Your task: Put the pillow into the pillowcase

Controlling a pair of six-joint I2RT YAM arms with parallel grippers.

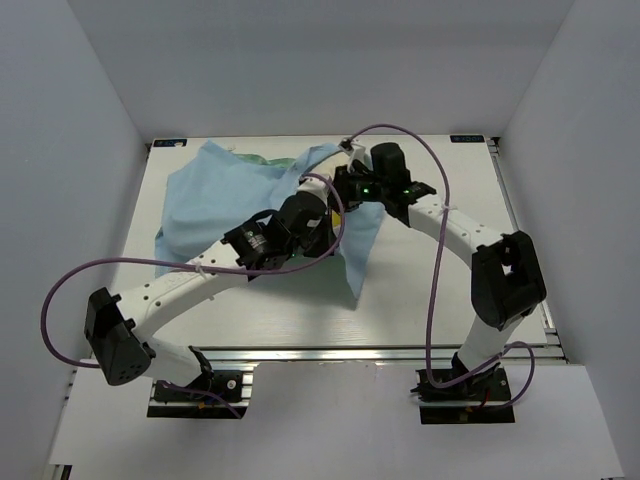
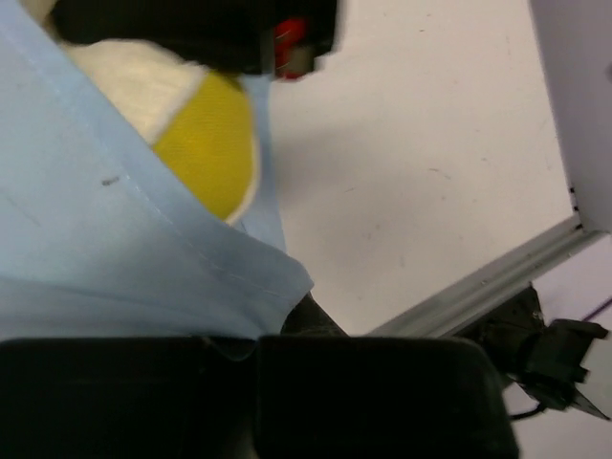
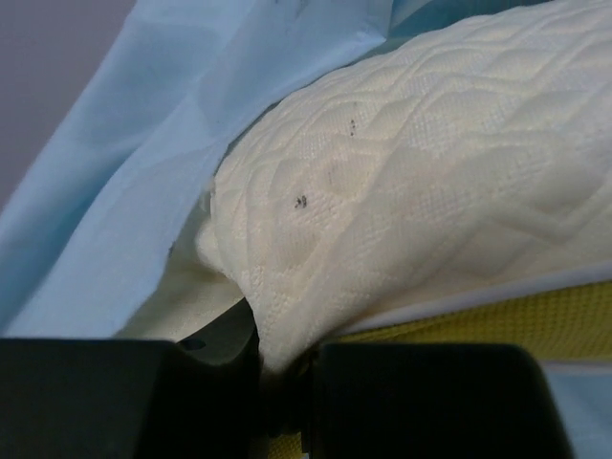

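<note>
The light blue pillowcase (image 1: 225, 205) lies bunched over the back left of the table, with a bit of mint green showing at its far edge (image 1: 258, 158). The cream dimpled pillow (image 3: 430, 163) is mostly inside it. The yellow side band (image 2: 206, 143) sticks out of the opening. My left gripper (image 1: 318, 212) is shut on the pillowcase's hem (image 2: 220, 287) at the opening. My right gripper (image 1: 345, 188) is shut on the pillow's corner (image 3: 287, 316), pinching the cream cover next to the yellow band (image 3: 497, 316). Blue fabric (image 3: 143, 153) drapes over the pillow.
The white table (image 1: 430, 290) has an aluminium rail (image 1: 380, 352) along its near edge, also in the left wrist view (image 2: 478, 287). White walls (image 1: 60, 150) close in the left, back and right. Purple cables (image 1: 435, 260) loop over both arms.
</note>
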